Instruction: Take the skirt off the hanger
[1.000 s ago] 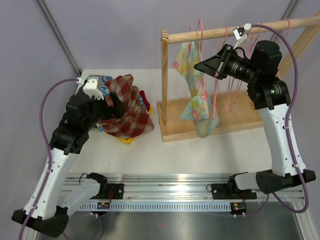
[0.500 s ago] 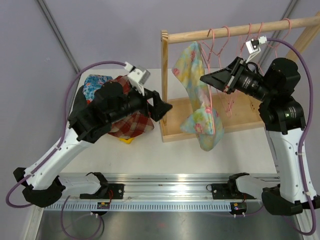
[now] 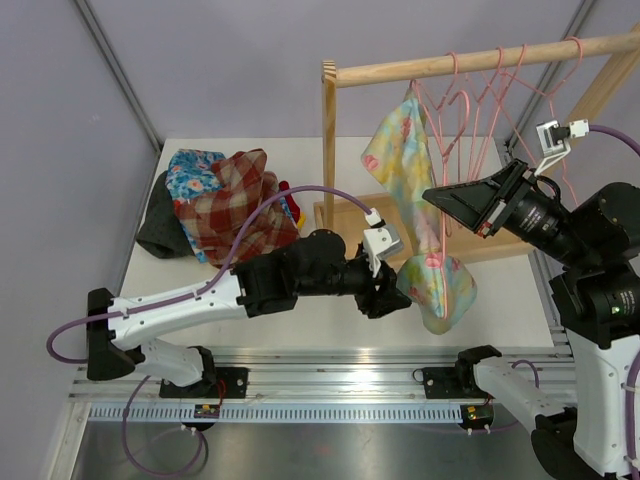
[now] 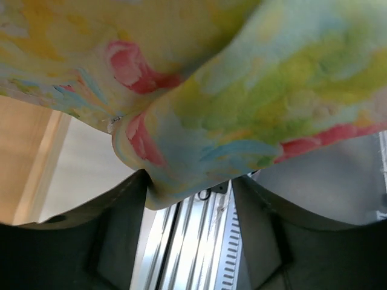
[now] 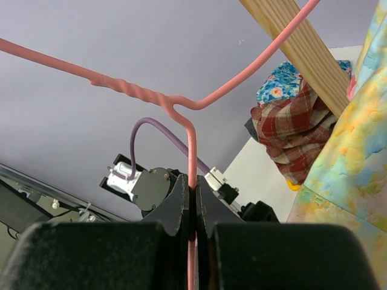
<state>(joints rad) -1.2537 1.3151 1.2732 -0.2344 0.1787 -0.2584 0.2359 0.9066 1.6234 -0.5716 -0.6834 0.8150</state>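
The skirt (image 3: 412, 165) is pastel yellow, green and pink floral cloth, draped on a pink wire hanger (image 3: 438, 225) in front of the wooden rack. Its lower end (image 3: 442, 290) bunches low over the table's near edge. My right gripper (image 3: 432, 197) is shut on the hanger's wire (image 5: 192, 154) just below its twisted neck. My left gripper (image 3: 398, 290) is open beside the skirt's lower end. In the left wrist view the skirt's hem (image 4: 199, 115) hangs over the gripper (image 4: 190, 181) and touches the left finger (image 4: 124, 205). Nothing is clamped in the left gripper.
A pile of plaid and floral clothes (image 3: 235, 205) lies at the table's back left. The wooden rack's post (image 3: 328, 170) and rod (image 3: 480, 55) stand behind the skirt, with several spare pink hangers (image 3: 505, 85) on the rod. The aluminium rail (image 3: 330, 385) runs along the near edge.
My left arm has swung from the clothes pile to the right, reaching the skirt's lower end. My right gripper has drawn the hanger and skirt nearer and to the right.
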